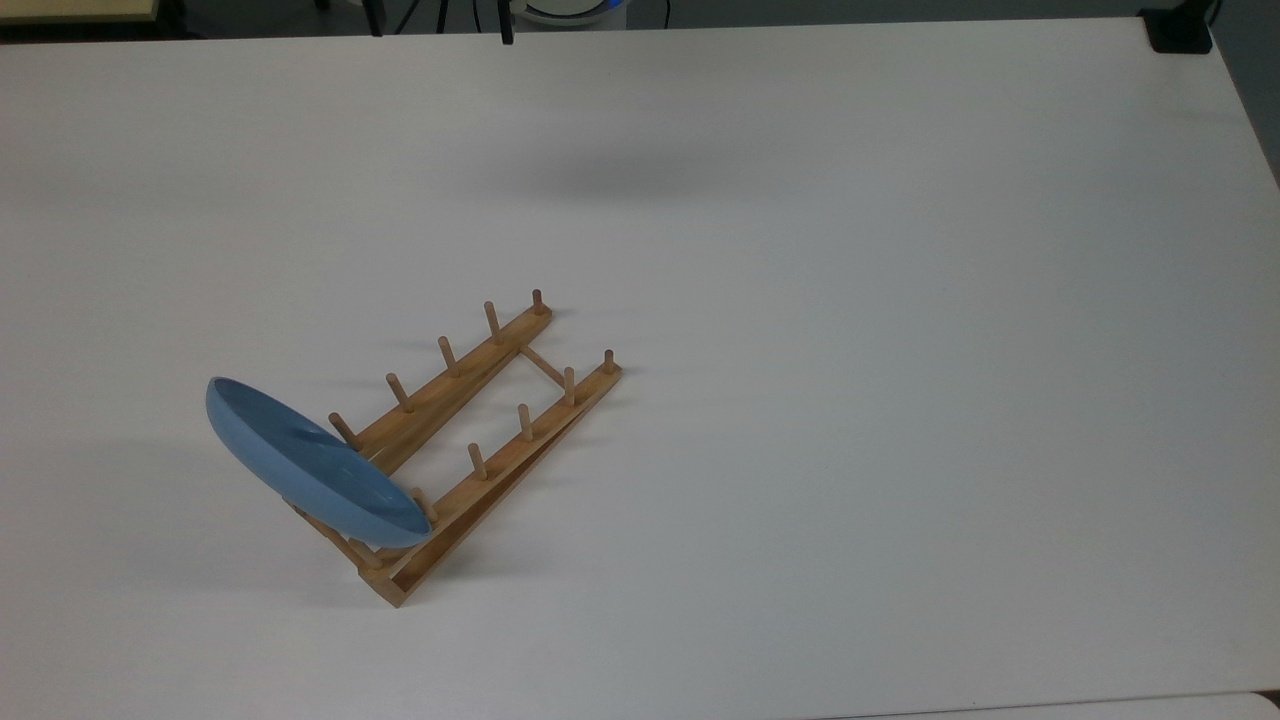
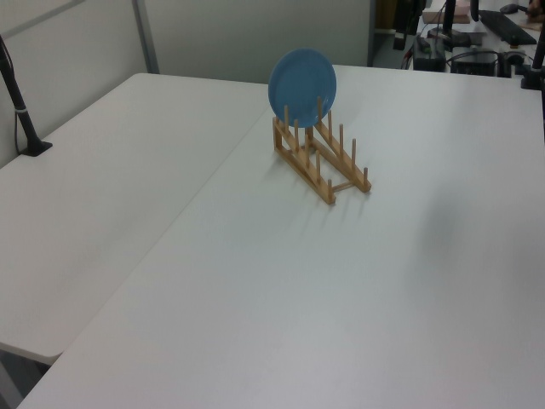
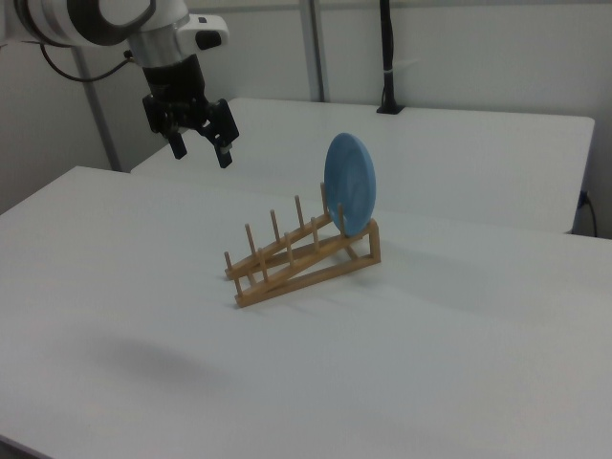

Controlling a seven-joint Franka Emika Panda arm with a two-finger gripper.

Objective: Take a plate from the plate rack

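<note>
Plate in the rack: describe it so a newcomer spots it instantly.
On the white table lies a light-brown wooden peg rack. At its raised end, the top view's lower left, a round glossy light-blue plate stands on edge between the pegs. Every other slot is empty, and it is the one blue thing.

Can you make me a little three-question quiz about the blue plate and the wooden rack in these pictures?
1. True or false: the plate lies flat on the table.
2. Which end of the plate rack holds the plate in the right view? A) the raised end on the right view's right B) the low end on the right view's left C) the middle
3. Fill in: the end effector hangs in the air with its fingers ____.

Key
1. False: it stands on edge between the pegs.
2. A.
3. Open, and holding nothing, off to the right view's left of the rack.
</note>
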